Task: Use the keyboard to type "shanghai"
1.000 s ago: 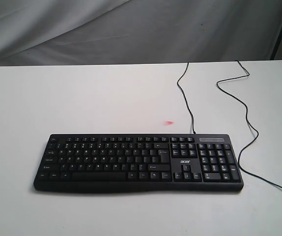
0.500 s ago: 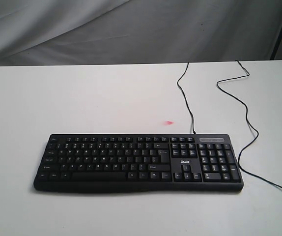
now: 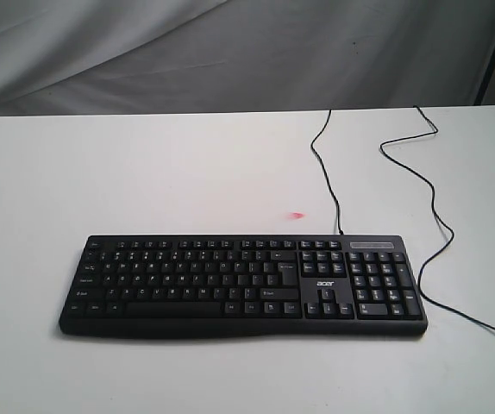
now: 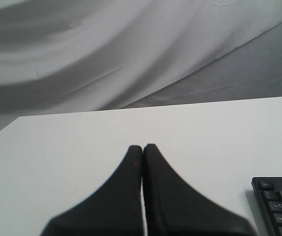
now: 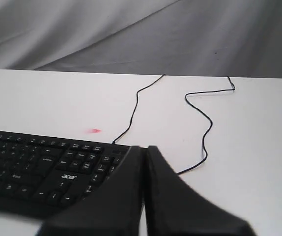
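Left claw (image 4: 142, 146): both fingers pressed flat together, nothing between them. It hangs over bare white table (image 3: 144, 172), off the keyboard's left end. In my left wrist view only the corner of the keyboard (image 4: 278, 206) shows. Neither claw appears in the exterior view.

Keyboard (image 3: 243, 285): lies flat on the near half of the table, long side across, letter block left, number pad right. No key is touched yet, so I judge the task not begun; "s" comes first.

Risk 1: "s" and "a" sit at the left of the home row, with Caps Lock just beside "a". My closed tip looks broad against one key, so an off-centre descent could press two keys or the lock.

Risk 2: the legends are too small to read from the exterior view, so I could pick the wrong key.

Risk 3: nothing pins the keyboard, and a slanted push could slide it on the smooth top.

Pink mark (image 3: 296, 215): on the table just behind the keyboard. I cannot tell what it is.

Cable (image 3: 313, 148): leaves the keyboard's rear edge right of centre and loops loosely over the right of the table.

Right claw (image 5: 143, 147): fingers likewise closed on each other, empty, poised near the number-pad end.

Risk 4: the loop lies near my right arm's path, and snagging it would drag the keyboard.

Risk 5: "h", "n", "g" and "i" are mid-board, and both arms reaching there together could collide.
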`<action>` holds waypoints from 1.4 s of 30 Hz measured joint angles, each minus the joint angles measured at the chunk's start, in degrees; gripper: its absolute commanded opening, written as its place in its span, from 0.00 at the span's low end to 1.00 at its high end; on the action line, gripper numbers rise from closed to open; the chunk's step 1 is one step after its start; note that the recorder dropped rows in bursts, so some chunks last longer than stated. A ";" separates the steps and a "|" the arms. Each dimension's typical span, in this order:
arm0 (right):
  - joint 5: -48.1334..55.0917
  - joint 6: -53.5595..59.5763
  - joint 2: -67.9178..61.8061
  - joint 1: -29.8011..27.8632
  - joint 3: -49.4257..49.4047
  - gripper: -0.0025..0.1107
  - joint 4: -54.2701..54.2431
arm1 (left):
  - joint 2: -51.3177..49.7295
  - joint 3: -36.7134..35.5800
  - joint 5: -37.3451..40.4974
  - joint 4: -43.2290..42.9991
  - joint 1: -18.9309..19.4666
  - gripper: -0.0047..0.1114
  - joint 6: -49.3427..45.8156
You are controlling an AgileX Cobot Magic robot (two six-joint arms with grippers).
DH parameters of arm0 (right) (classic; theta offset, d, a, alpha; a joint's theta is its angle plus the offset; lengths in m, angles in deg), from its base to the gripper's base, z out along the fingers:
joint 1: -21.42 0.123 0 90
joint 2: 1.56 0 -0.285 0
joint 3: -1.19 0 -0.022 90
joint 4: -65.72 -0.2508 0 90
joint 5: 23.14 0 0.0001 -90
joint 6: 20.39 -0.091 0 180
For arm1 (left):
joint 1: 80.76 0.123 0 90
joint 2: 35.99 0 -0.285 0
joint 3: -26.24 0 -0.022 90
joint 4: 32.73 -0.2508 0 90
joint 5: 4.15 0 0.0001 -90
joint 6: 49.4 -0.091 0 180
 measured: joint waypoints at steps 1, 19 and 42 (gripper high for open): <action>0.00 0.00 0.00 0.00 0.00 0.02 0.82 | 0.00 0.00 0.00 0.00 0.00 0.05 0.00; 1.69 -0.21 4.93 0.00 0.00 0.02 2.80 | 0.00 0.00 0.00 0.00 0.00 0.05 0.00; 3.50 -0.30 5.03 0.00 0.00 0.02 2.80 | 0.00 0.00 0.00 0.00 0.00 0.05 0.00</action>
